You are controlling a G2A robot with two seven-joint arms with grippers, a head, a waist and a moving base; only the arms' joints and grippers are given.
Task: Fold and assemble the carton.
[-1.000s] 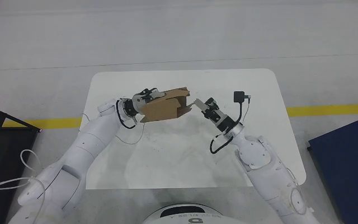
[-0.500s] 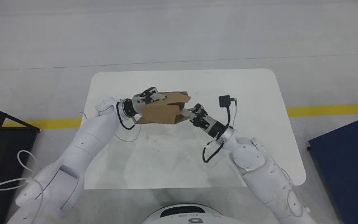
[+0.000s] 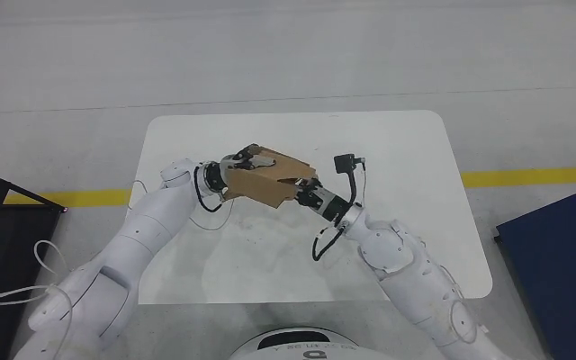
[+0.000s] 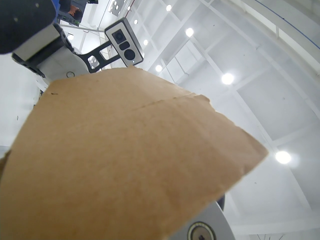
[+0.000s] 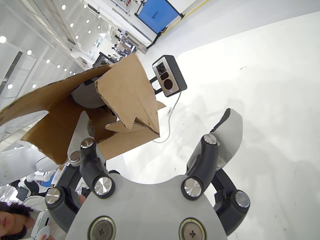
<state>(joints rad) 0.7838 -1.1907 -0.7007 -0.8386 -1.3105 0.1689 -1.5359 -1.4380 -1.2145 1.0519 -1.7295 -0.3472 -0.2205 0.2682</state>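
The carton [image 3: 270, 178] is plain brown cardboard, matte, with ragged edges on its flaps. In the left wrist view a faint crease [image 4: 160, 102] runs across its big flat panel [image 4: 120, 166]. The white counter [image 3: 405, 234] under the carton is smooth with rounded corners, and the carton hangs roughly over its middle. It looks lifted rather than lying flat, though we can't swear to that.

It's only half formed, more of a squashed tube, and one open end faces the right end effector [image 3: 301, 191]. Looking into that opening from the right wrist view, we see pointed flaps [image 5: 125, 96] leaning inward and a rounded grey part [image 5: 85, 98] tucked inside. We spot nothing loose in there.

The carton's long axis runs from the left end effector [image 3: 241, 163] across to the right one, tilted a bit so the right open end sits closer to the robot.

The left end effector is clamped onto the carton's left open end, gripping the cardboard there. The right end effector [image 5: 160, 136] is released at the carton's right open end. Its black fingers [image 5: 232, 128] with grey tips are spread wide, one of them tucked behind the carton's lower edge.
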